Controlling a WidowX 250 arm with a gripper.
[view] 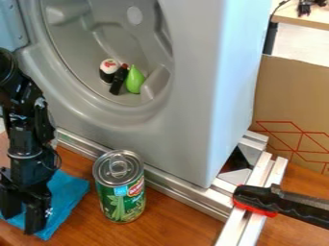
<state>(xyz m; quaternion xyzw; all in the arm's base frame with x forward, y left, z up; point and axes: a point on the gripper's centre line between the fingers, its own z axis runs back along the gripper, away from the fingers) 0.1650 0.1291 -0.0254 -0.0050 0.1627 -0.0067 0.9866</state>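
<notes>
At the near left, the black hand (24, 217) hangs over a blue cloth (67, 197), its two fingers pointing down and parted by a moderate gap; blue fabric shows between them, and they have hold of nothing that can be seen. Whether the tips touch the cloth cannot be told. The cloth lies on the wooden worktop (183, 226), its right edge slanting toward a green vegetable can (120, 199). The can stands upright just beside the cloth, with a narrow strip of wood between them, so there is little room for a finger on that side. To the can's right, a wider wedge of wood opens out, bounded by the metal rails (186, 192) on its far and right sides.

At the near right, a black clamp (283, 202) with a red pad sits across the rails. Behind the can, close to its far side, rises a grey housing (193, 120) with a wide round opening. Low inside its rim are a white-and-black piece (109, 70), a dark piece with a red end (118, 80) and a green pear-shaped piece (135, 80), close together. Farther right stands a cardboard panel (292, 98) with red lines.
</notes>
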